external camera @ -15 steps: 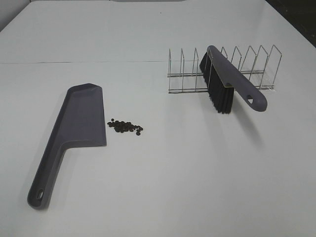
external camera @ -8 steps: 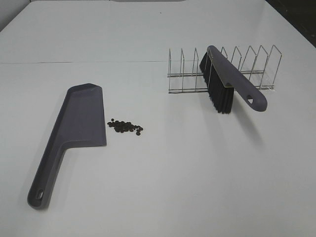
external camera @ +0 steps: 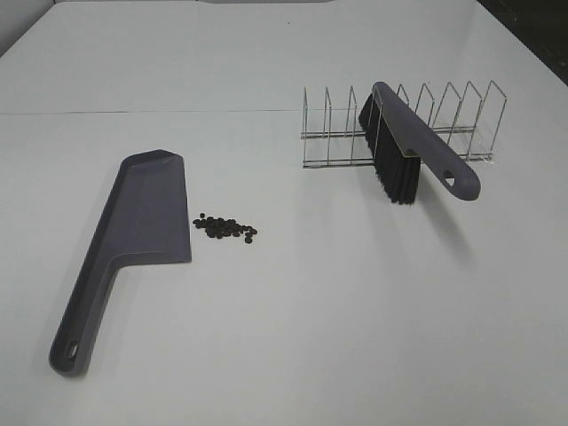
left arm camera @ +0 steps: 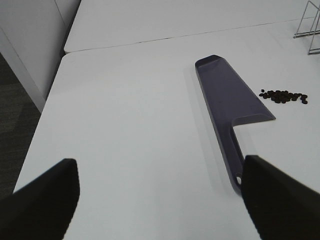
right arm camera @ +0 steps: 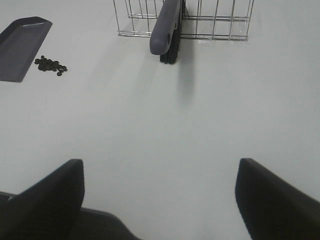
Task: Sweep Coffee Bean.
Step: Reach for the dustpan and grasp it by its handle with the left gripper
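Tabletop [external camera: 355, 319]: white, matte, smooth, fills the ext. view; a thin seam crosses it toward 12 o'clock, where a second white slab butts up. Left wrist view shows dark floor [left arm camera: 15, 105] past the table edge and a pale wall panel [left arm camera: 30, 30] beside it. Dustpan [external camera: 146, 213] lies flat at approx. 8 o'clock of table centre: grey-purple plastic, satin finish, long flat tray w/ a low raised rim on its outer side, narrowing to a slim handle w/ a hang hole, handle end pointing to 7 o'clock. Wire rack [external camera: 461, 133] stands at approx. 1 o'clock: thin shiny metal, a row of upright rectangular loops on two base rails. Brush [external camera: 417, 146] sits tilted in the rack btwn loops, w/ the same grey-purple plastic back and dense black bristles [external camera: 392, 173] hanging toward the table; its rounded handle end w/ hole juts out to 4 o'clock. Can't tell if the bristle tips touch the surface. Left gripper [left arm camera: 159, 170] and right gripper [right arm camera: 159, 165] each hover over bare table, dark wedge-shaped fingers [left arm camera: 45, 200] spread wide apart, nothing btwn them. Coffee bean [external camera: 225, 228]: small loose cluster of tiny dark oval beans on the bare table, just beside the dustpan's straight open edge at its 3 o'clock, well apart from brush and rack.
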